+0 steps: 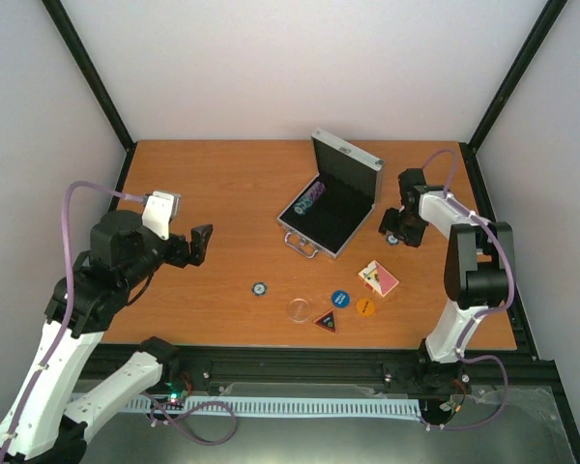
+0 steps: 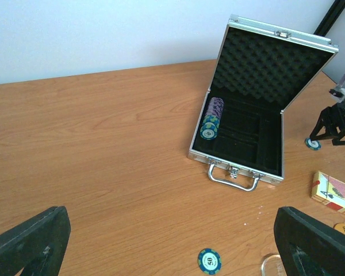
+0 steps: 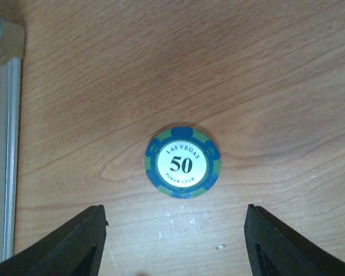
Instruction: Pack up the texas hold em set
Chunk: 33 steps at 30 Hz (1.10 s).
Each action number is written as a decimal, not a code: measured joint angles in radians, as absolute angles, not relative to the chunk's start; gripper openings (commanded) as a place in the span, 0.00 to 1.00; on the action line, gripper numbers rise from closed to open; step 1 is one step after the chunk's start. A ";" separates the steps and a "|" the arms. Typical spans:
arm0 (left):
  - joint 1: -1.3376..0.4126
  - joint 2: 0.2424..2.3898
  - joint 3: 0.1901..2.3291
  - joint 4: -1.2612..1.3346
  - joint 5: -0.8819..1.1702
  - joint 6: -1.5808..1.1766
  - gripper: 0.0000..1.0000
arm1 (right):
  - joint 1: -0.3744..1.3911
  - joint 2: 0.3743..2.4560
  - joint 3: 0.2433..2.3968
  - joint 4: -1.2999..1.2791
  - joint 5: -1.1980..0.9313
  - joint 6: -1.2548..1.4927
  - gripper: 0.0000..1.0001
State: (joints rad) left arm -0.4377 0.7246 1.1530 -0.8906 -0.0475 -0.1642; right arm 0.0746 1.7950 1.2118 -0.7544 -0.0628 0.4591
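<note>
Silver case [image 2: 264, 63] open; 2 loose chips: 1 chip [image 3: 183, 163] between right gripper [image 3: 173, 230] fingers, spread wide; other chip [image 2: 209, 261] apart; left gripper [image 2: 171, 230] spread too.

Lab test cell, black frame [image 1: 89, 72], white walls [image 1: 300, 58]

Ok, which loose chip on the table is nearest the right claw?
The chip right of the open case, lying flat directly under the right claw; the other loose chip lies well off, beyond the case handle.

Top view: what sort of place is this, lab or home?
Probably a lab robot cell: a wooden table boxed in by black struts and blank white panels, with an open poker case as the prop.
</note>
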 measured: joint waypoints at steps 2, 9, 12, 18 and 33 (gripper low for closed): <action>-0.438 0.725 1.153 -0.891 -0.047 -0.164 1.00 | 0.075 1.817 1.228 -0.766 -0.061 0.449 0.73; -0.438 0.725 1.153 -0.891 -0.047 -0.165 1.00 | 0.075 1.926 1.330 -0.787 -0.035 0.421 0.71; -0.438 0.725 1.153 -0.891 -0.042 -0.165 1.00 | 0.075 1.955 1.335 -0.787 -0.032 0.414 0.68; -0.438 0.724 1.153 -0.891 -0.041 -0.165 1.00 | 0.075 1.970 1.336 -0.789 -0.023 0.414 0.51; -0.438 0.722 1.153 -0.891 -0.043 -0.165 1.00 | 0.074 1.950 1.300 -0.739 -0.022 0.427 0.21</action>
State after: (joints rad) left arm -0.4377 0.7223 1.1526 -0.8906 -0.0433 -0.1646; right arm 0.0742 1.9503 1.2999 -0.7387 -0.0219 0.4267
